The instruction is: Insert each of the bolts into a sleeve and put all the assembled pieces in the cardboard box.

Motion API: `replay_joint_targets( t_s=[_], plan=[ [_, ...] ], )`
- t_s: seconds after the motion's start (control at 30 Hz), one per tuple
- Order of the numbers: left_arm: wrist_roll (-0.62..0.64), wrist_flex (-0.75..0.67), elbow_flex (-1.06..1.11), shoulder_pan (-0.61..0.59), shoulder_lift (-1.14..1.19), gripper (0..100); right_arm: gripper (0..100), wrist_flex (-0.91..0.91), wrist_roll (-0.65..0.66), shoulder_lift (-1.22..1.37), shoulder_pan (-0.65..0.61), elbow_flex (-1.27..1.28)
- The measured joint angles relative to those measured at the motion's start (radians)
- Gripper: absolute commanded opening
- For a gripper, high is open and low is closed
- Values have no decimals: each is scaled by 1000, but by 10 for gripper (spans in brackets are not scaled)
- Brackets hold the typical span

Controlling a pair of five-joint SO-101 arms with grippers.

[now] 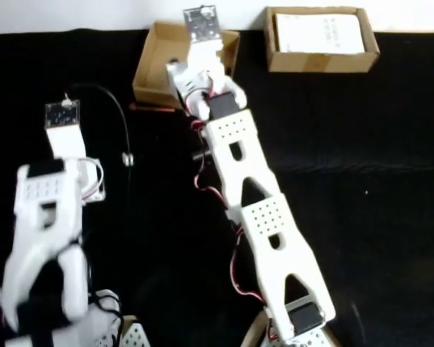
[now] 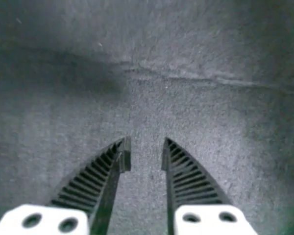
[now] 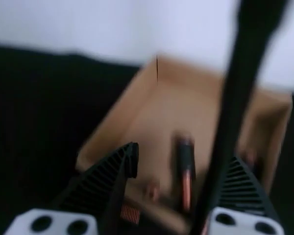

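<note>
Right end effector (image 3: 183,156) wide open, empty, over cardboard box (image 3: 130,117); one sleeved bolt (image 3: 184,171) already inside. Left end effector (image 2: 146,143) part-open, empty. Remaining pieces: cannot tell.

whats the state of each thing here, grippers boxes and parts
left gripper: open, empty, above the black cloth
right gripper: open, over the cardboard box
cardboard box: open-topped, holds at least one piece
assembled piece: lying on the box floor, too blurred to tell more
second box: open-topped, white sheet inside
</note>
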Motion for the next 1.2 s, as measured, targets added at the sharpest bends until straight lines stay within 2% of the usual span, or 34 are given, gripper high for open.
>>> replay_joint_targets(
  t_s=[0.23, 0.33, 0.43, 0.6, 0.7, 0.97, 1.2],
  plan=[
    [84, 109, -253, -12, 382, 133, 242, 508, -3, -129, -3, -5],
    [160, 206, -411, -9, 529, 133, 242, 657, 66, -133, -3, -5],
    [247, 339, -609, 17, 657, 133, 242, 686, 104, -141, -2, 34],
    [371, 588, -974, 123, 859, 133, 242, 695, 110, -149, -2, 247],
    [416, 675, -1166, 183, 947, 133, 242, 695, 110, -149, -2, 341],
    [635, 703, -1428, 210, 980, 133, 242, 695, 203, -149, 2, 420],
    [775, 631, -1468, 252, 990, 160, 242, 695, 241, -149, 5, 420]
  ],
)
